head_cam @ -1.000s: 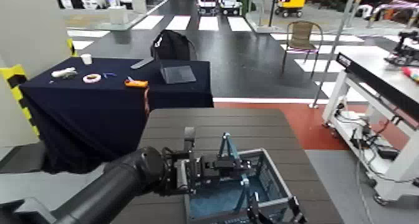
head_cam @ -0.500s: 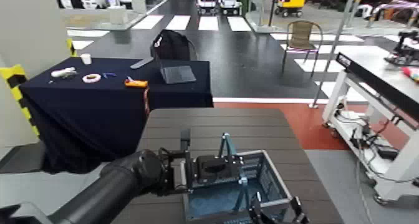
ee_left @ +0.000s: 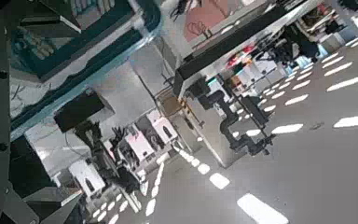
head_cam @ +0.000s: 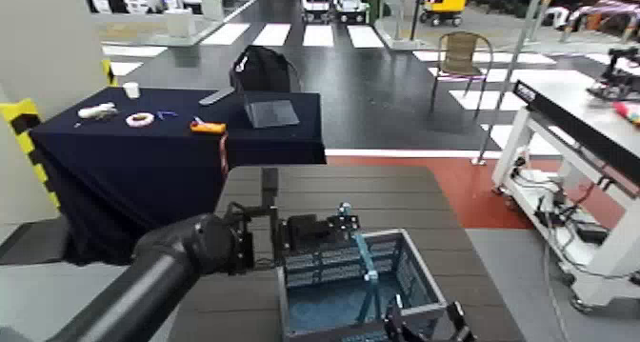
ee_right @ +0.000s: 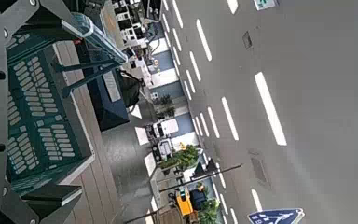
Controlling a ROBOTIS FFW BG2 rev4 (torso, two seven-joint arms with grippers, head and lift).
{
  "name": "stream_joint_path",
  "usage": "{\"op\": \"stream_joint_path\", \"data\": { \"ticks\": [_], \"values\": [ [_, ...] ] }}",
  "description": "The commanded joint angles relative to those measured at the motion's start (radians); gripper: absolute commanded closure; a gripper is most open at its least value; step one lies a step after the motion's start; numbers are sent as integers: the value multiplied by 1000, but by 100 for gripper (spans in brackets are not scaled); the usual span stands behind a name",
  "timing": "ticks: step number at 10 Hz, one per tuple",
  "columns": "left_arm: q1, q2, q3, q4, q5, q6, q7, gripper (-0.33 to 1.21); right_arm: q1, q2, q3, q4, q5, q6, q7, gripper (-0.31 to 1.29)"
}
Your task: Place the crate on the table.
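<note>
The grey-blue crate [head_cam: 354, 270] stands on the dark slatted table [head_cam: 329, 186], near its front edge. One teal handle [head_cam: 360, 249] stands up over its far rim. My left gripper [head_cam: 312, 231] is just above the crate's far wall, open and empty, next to the handle. My right gripper [head_cam: 421, 319] is at the crate's near rim, with its fingers spread. The right wrist view shows the crate's lattice wall [ee_right: 37, 103] between those fingers. The left wrist view shows the crate's rim [ee_left: 84, 42] at one side.
A table draped in navy cloth [head_cam: 171, 146] stands to the left beyond, bearing a laptop [head_cam: 271, 112] and small items. A white-framed workbench [head_cam: 581, 108] stands on the right. A chair [head_cam: 462, 55] stands farther back.
My left gripper has moved away to above the crate's far rim, towards the left. The handle now stands free. The crate and the right gripper have hardly moved.
</note>
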Motion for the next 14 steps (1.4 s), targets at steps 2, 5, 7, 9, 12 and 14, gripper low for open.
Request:
{"op": "stream_joint_path", "data": {
  "ticks": [2, 5, 7, 9, 12, 14],
  "values": [
    [222, 79, 206, -405, -79, -12, 273, 11, 6, 1, -7, -6, 1, 8, 0, 14],
    [463, 80, 369, -681, -174, -104, 474, 11, 13, 6, -16, -11, 9, 13, 0, 14],
    [610, 65, 424, -797, -260, -241, 574, 11, 18, 14, -26, -14, 20, 13, 0, 14],
    [710, 19, 487, -875, -403, -322, 588, 11, 24, 18, -33, -20, 34, 16, 0, 14],
    [825, 0, 476, -922, -522, -520, 661, 11, 33, 23, -44, -39, 55, 39, -5, 14],
    [906, 2, 450, -913, -622, -675, 743, 11, 41, 26, -52, -51, 72, 53, -5, 14]
  ]
}}
